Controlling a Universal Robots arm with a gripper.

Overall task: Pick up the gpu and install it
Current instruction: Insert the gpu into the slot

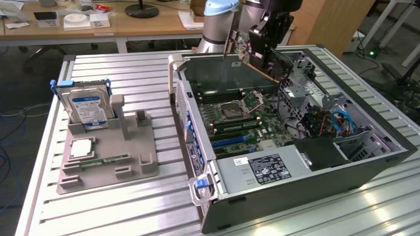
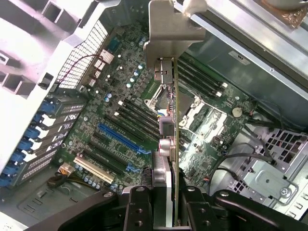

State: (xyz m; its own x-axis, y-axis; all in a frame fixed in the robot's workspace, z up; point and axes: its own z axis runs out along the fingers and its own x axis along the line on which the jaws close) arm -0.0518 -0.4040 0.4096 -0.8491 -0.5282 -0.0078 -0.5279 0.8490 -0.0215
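one gpu (image 1: 253, 49), clenched edge-on in the gripper (image 2: 166, 195), hangs higher than the blue motherboard slot (image 2: 118, 137), well apart from it. its long axis looks angled across that slot, not along it.

A ribbed metal table (image 1: 118, 206) is caught in bright glare. Behind it, wooden desks (image 1: 144, 24) are lined up, a wooden cabinet (image 1: 331, 22) is seen at the exterior view's right, and grey floor (image 1: 29, 83) is glimpsed between.

You are in a robotics lab. You see a slatted aluminium worktop (image 1: 118, 211), an opened computer case (image 1: 295, 196) and wooden desks (image 1: 164, 27) behind.
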